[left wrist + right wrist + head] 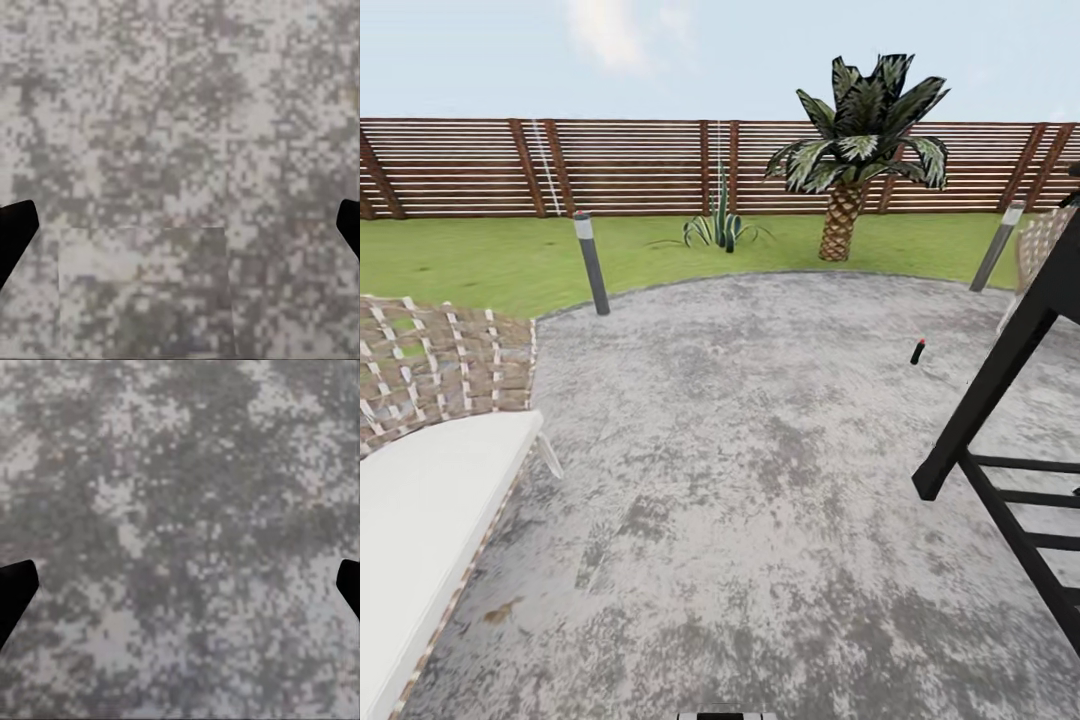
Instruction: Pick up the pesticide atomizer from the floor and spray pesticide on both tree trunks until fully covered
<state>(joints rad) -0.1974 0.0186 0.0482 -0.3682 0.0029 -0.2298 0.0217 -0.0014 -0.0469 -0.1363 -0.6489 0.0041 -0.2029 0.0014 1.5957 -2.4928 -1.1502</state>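
A small dark bottle with a red top, apparently the pesticide atomizer, lies on the mottled grey paved floor right of the middle, some way ahead. Past the paving the garden lawn runs to a brown slat fence. A palm tree and its trunk are in view. In the left wrist view my left gripper is open, its black fingertips far apart over bare paving. My right gripper is open in the same way, with nothing between its fingertips.
A woven lounge chair with a white cushion stands at the left. A black slatted frame rises at the right. Two grey lamp posts edge the paving. A short palm and a spiky plant grow near the fence.
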